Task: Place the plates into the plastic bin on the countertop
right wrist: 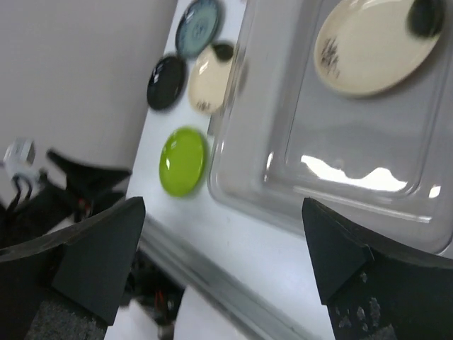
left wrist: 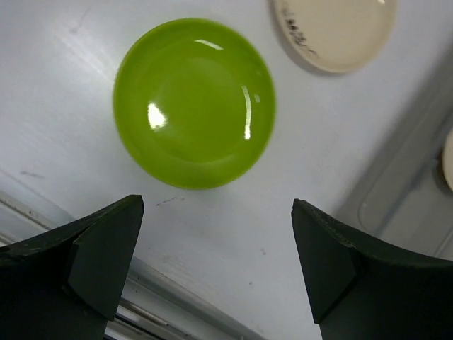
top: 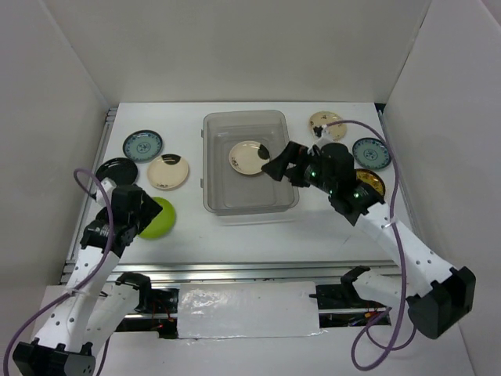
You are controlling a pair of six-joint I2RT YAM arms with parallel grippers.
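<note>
1. The plastic bin [top: 206,160], translucent and rectangular, stands near the middle of the white tabletop [top: 235,243]. A metal rail [top: 235,270] runs along the tabletop's near edge.
2. One cream plate with a dark blot [top: 249,157] lies flat inside the bin, in its far half.
3. Four plates lie on the tabletop left of the bin:
   - The blue-patterned plate [top: 143,146] is farthest back.
   - The black plate [top: 117,168] is nearest the left wall.
   - The cream plate with a dark edge mark [top: 167,171] is just beside the bin.
   - The lime green plate [top: 160,219] is nearest the arms, and its left part is covered by the left arm in the top view.
4. Three plates lie right of the bin:
   - The cream plate with dark marks [top: 325,123] is at the far corner.
   - The second blue-patterned plate [top: 371,153] lies nearer.
   - The yellow-and-black plate [top: 372,184] is partly hidden under the right arm.
5. The left pincer [left wrist: 216,205] has its fingers spread wide with nothing between them. It is poised at the near side of the lime green plate, which shows whole beyond the fingertips in the wrist view.
6. The right pincer [right wrist: 223,205] has its fingers spread wide and grips nothing. In the top view it reaches over the bin's right wall, pointing toward the plate inside.
</note>
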